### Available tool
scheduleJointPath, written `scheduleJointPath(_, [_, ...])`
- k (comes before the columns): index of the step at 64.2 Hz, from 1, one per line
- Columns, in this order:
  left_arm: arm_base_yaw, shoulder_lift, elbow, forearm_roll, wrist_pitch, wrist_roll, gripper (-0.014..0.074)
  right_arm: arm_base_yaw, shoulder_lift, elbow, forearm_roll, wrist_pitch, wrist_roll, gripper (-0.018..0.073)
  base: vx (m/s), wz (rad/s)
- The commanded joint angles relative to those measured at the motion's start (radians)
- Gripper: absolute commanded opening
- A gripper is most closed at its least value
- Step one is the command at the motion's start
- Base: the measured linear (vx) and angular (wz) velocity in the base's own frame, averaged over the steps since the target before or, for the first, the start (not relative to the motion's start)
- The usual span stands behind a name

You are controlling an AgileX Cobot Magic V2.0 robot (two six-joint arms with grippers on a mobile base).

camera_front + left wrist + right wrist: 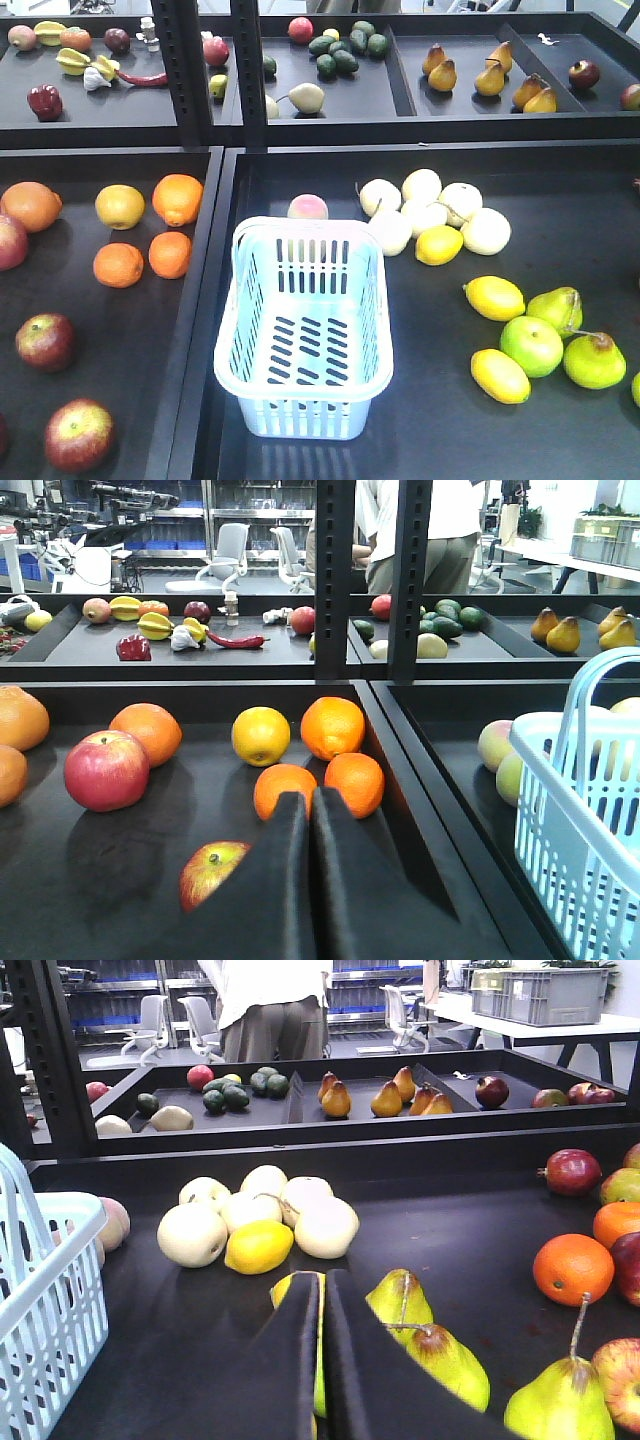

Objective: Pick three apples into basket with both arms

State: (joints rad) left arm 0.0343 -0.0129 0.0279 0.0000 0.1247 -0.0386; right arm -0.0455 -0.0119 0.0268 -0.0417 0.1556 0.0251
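- The basket stands empty; only its slotted floor shows, so none of the three apples has been delivered.
- Three candidates lie in the tray to the left of the basket; other apples lie to its right. One apple sits level with the basket's middle. A nearer apple lies left of the basket's front corner. A third apple, cut by the picture edge, lies farther left, level with the basket's far end.
- The left gripper has its jaws pressed together with nothing between them. It hangs over the tray left of the basket, with the mid apple just beside its left finger.
- The right gripper is likewise closed and empty. It sits on the basket's right, above lemons, pears and a green apple.
- The oranges left of the basket's far end are not wanted.
- Judged from this, the task is at its start: three picks and three drops remain. The left arm looks best placed to open and take the first apple.
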Motion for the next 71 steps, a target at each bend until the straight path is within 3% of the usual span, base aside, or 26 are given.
scheduleJointPath(1, [0.003,-0.013,-0.025,0.0,-0.078,-0.002,-0.0006,-0.005,-0.011,0.013,-0.007,-0.072,-0.007,-0.0005,0.04,0.0])
scheduleJointPath(71, [0.003,-0.013,-0.025,0.0,-0.078,-0.002,-0.0006,-0.005,-0.011,0.013,-0.007,-0.072,-0.007,-0.0005,0.03,0.01])
